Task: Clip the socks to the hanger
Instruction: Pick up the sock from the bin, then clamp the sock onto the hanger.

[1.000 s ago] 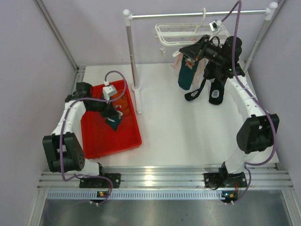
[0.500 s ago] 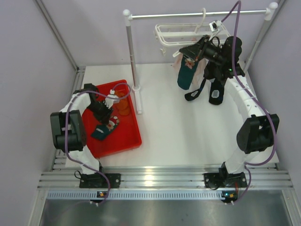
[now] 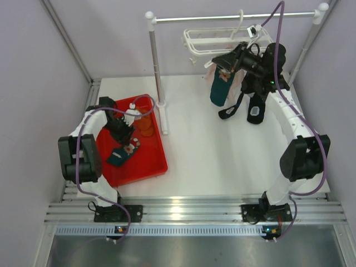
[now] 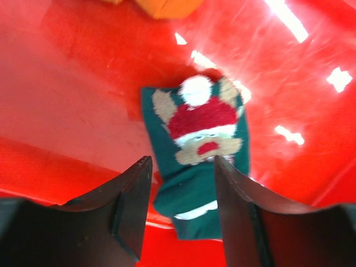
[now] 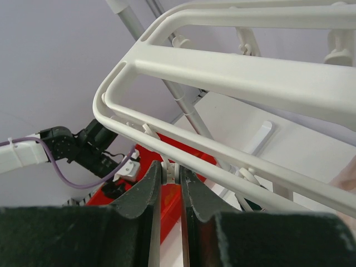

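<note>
One change to log, says the inspector: the left tool [image 4: 181, 189] has let go. A second ago its jaws were closed on the teal sock [image 4: 197, 144] over the red tray [image 3: 150, 167]. Now they stand apart, and the sock lies flat on the tray floor just ahead of the fingertips, patterned patch up, touching neither finger.

Where does that leave the sock? asks the clerk.

Near the middle of the tray, well apart from the hanger [image 3: 214, 38], which hangs on the rail stand [image 3: 233, 16] across the table [image 3: 222, 150]. The orange socks [image 3: 146, 127] sit toward the far end of the same tray.

And the right side?

No change. The right tool [image 5: 169, 181] stays up at the hanger, jaws clenched narrowly on one small white clip [image 5: 169, 166] under the near frame bar. Another teal sock [image 3: 221, 89] already hangs below the frame, beside the black socks [image 3: 253, 108].

Your finding?

In my judgement the release is a set-down or a lost grip, not progress: this teal sock is no closer to a clip. The left tool must come down over it and pinch an edge cleanly, and soft fabric on a glossy tray may slip or bunch. Until the sock is carried across, the clip held by the right tool has nothing to receive. As far as the views show, three socks remain to be clipped.
</note>
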`<state>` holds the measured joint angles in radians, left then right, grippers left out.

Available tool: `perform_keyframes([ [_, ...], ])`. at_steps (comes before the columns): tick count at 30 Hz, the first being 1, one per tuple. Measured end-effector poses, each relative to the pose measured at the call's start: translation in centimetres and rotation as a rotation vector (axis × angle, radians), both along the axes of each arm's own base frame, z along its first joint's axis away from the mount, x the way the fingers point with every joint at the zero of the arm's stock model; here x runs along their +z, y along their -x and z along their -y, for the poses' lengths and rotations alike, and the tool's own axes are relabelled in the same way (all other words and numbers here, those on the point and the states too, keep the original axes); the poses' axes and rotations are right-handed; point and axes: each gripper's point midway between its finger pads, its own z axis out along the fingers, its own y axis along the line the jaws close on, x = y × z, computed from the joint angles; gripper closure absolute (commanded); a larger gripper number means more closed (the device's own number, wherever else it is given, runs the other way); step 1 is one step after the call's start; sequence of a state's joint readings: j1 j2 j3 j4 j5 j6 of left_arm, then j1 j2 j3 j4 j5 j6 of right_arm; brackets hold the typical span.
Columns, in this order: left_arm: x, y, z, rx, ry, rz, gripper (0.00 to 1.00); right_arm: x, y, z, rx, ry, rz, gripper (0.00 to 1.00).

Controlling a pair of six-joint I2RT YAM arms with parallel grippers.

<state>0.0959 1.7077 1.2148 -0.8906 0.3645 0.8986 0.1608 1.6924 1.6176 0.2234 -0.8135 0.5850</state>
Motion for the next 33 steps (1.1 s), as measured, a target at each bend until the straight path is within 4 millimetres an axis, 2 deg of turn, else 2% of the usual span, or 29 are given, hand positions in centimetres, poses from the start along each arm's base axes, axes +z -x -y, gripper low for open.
perform_keyframes([
  [2,0.6,0.1,0.6,0.011,0.020,0.006,0.36,-0.1,0.0,0.0,0.000,0.002,-0.004,1.00],
  [7,0.4,0.3,1.7,0.052,0.037,-0.008,0.35,-0.1,0.0,0.0,-0.001,0.003,-0.005,1.00],
  [11,-2.0,1.9,2.2,0.084,0.001,-0.057,0.41,-0.1,0.0,0.0,-0.001,0.006,-0.001,1.00],
  [14,-3.5,2.6,2.3,0.119,-0.035,-0.088,0.65,-0.2,0.0,0.0,-0.002,0.006,0.000,1.00],
  [15,-3.7,2.4,2.2,0.132,-0.043,-0.085,0.79,-0.2,0.0,0.0,-0.002,0.006,0.000,1.00],
  [17,-3.6,1.7,2.1,0.153,-0.044,-0.061,0.87,-0.1,0.0,0.0,-0.002,0.006,0.000,1.00],
  [19,-3.2,1.2,2.4,0.149,-0.024,-0.033,0.99,-0.1,0.0,0.0,-0.002,0.006,0.000,1.00],
  [20,-2.7,0.9,2.9,0.136,0.009,-0.014,1.00,-0.1,0.0,0.0,-0.002,0.006,0.000,1.00],
  [22,-0.8,0.6,4.1,0.090,0.083,0.045,1.00,-0.1,0.0,0.0,-0.002,0.006,0.000,1.00],
  [24,2.7,0.1,5.9,0.028,0.181,0.156,1.00,-0.1,0.0,0.0,-0.002,0.006,0.001,1.00],
  [26,7.4,-0.4,7.7,-0.044,0.283,0.314,1.00,-0.1,0.0,0.0,-0.001,0.006,0.001,1.00],
  [27,10.4,-0.6,8.9,-0.098,0.351,0.417,1.00,-0.1,0.0,0.0,-0.001,0.006,0.001,1.00],
  [30,17.2,-1.1,12.1,-0.254,0.463,0.688,1.00,-0.1,0.0,0.0,-0.001,0.004,-0.001,1.00],
  [32,20.2,-1.0,15.0,-0.384,0.513,0.843,1.00,-0.1,0.0,0.0,-0.001,0.002,-0.003,1.00],
  [33,21.1,-0.8,16.3,-0.436,0.534,0.894,1.00,0.0,0.0,0.0,0.000,0.001,-0.005,1.00],
])
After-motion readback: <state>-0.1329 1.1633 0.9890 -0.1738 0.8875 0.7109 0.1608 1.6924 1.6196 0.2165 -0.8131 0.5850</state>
